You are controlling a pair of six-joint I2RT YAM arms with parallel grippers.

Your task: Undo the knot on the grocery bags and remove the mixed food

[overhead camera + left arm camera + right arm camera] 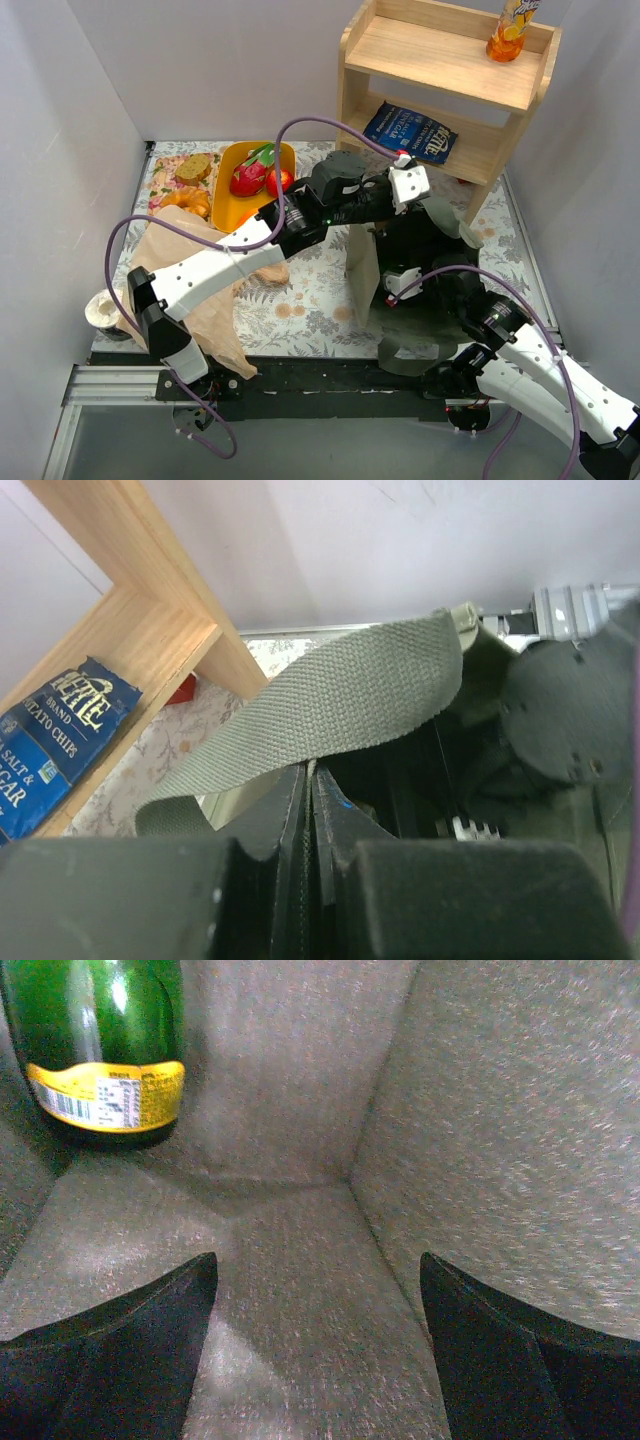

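Floral-cloth table [310, 300], white walls. Left gripper [310, 780] pinched tight on tote strap [340, 695], probably lifting it so the mouth stays open. Right gripper [318, 1290] down inside tote [480, 1140], fingers spread wide, empty. Green bottle [100, 1040] stands in far corner, ahead-left. Blue packet [410, 133] lies on shelf [440, 55].

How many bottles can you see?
2. An orange bottle stands on the wooden shelf's top level. A green bottle sits in a corner inside the fabric bag. More could be hidden there.
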